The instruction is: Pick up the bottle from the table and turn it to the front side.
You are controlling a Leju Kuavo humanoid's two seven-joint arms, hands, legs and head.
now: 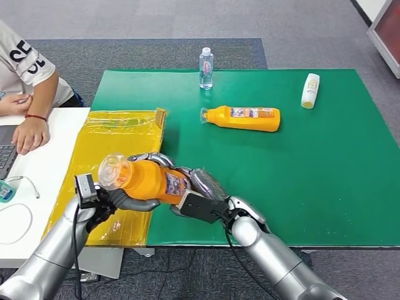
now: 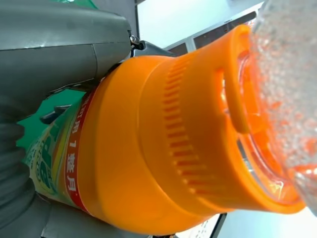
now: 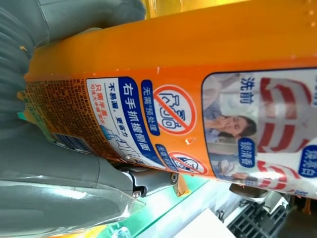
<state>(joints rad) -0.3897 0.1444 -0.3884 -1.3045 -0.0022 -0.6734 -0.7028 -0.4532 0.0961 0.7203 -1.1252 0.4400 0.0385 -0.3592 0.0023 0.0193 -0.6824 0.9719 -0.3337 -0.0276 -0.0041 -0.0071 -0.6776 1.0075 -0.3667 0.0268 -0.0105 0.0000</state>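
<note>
1. While it is held clear of the table near the front edge, the orange bottle lies roughly level, its clear cap toward the robot's left and its base toward the right.
2. The bottle body is bright orange plastic with a ribbed orange collar behind the transparent cap; the left wrist view shows this collar and a red band of printed characters on the label.
3. The right wrist view shows a label panel with blue text boxes, red prohibition symbols and a printed picture.
4. The left hand grips the neck end just behind the cap, fingers wrapped under the bottle.
5. The right hand grips the base end, fingers closed around the body.
6. The green mat lies beneath and beyond the bottle; a yellow padded envelope lies on its left part.
7. A second orange bottle lies on its side mid-mat; a small clear bottle stands upright at the far edge; a white bottle lies far right.
8. A person's hand rests on the white table at left.
</note>
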